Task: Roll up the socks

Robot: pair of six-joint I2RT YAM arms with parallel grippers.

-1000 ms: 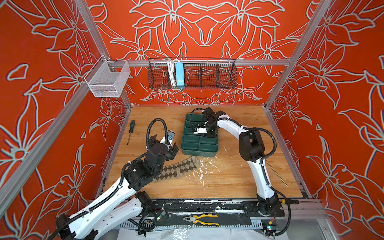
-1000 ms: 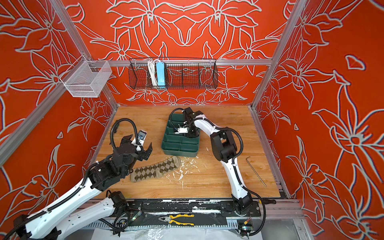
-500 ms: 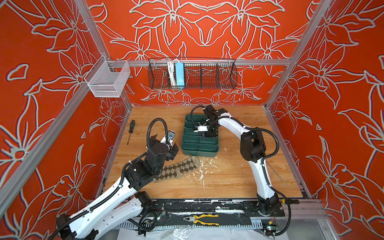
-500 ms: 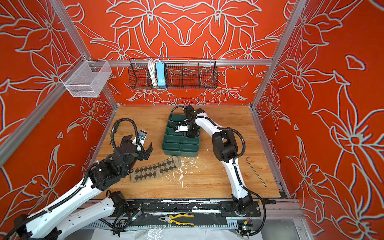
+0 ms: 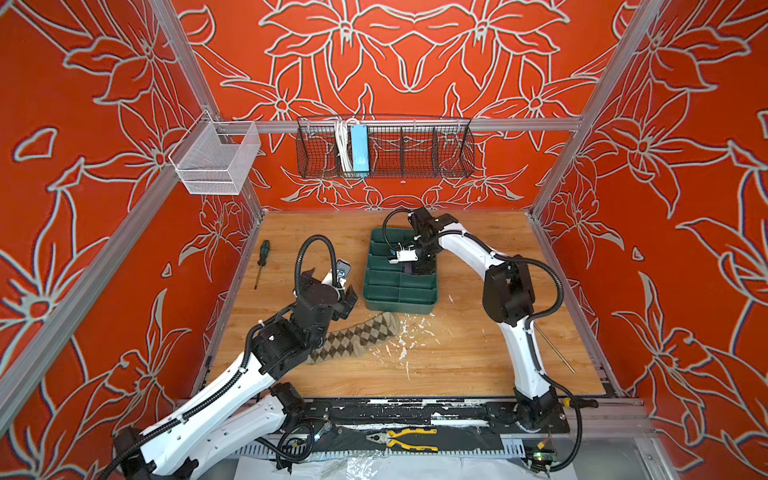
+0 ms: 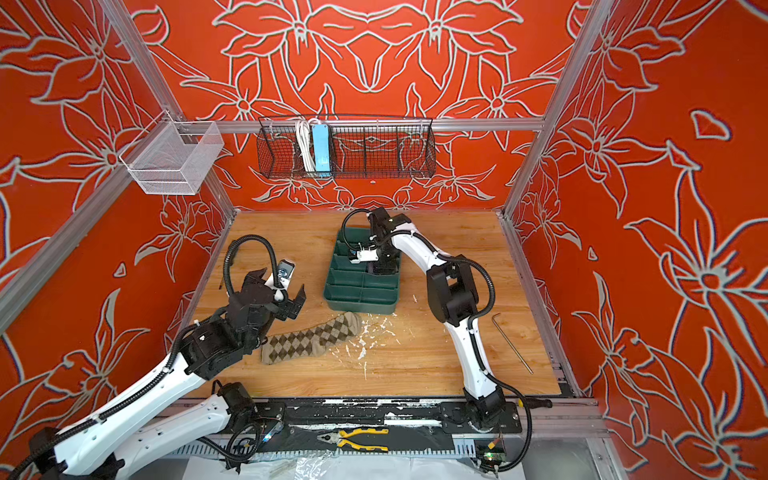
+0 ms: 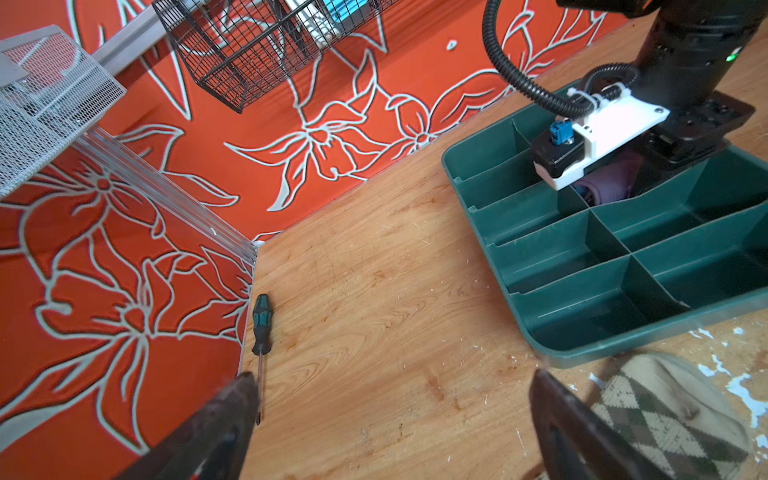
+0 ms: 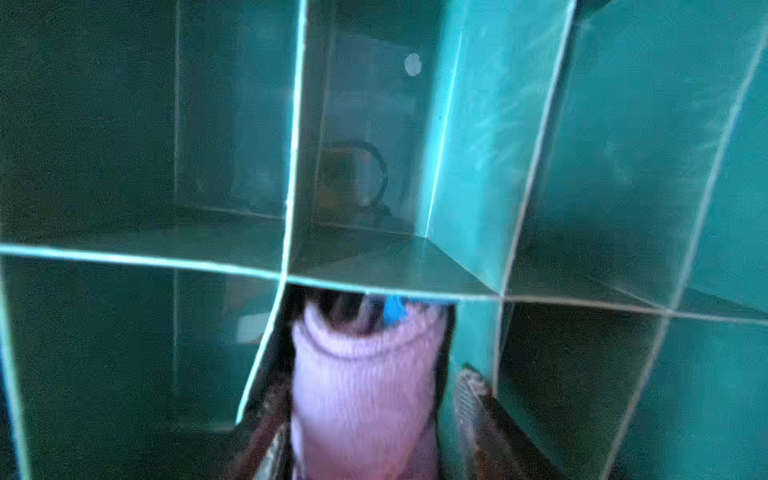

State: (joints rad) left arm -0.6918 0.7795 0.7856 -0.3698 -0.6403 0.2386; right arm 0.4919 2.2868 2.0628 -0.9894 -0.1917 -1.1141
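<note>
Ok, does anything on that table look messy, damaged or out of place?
Yes. White flakes lie scattered on the wooden table beside the toe of the argyle sock, like chipped paint. A screwdriver and a hex key also lie loose near opposite walls, unrelated to sock rolling.

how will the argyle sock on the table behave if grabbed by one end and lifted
Probably floppy: the argyle sock lies flat and limp on the table, so the free end would likely droop. Likely light, being thin knit fabric. It should not roll or slip much; pushed, it would more likely bunch up on the wood.
</note>
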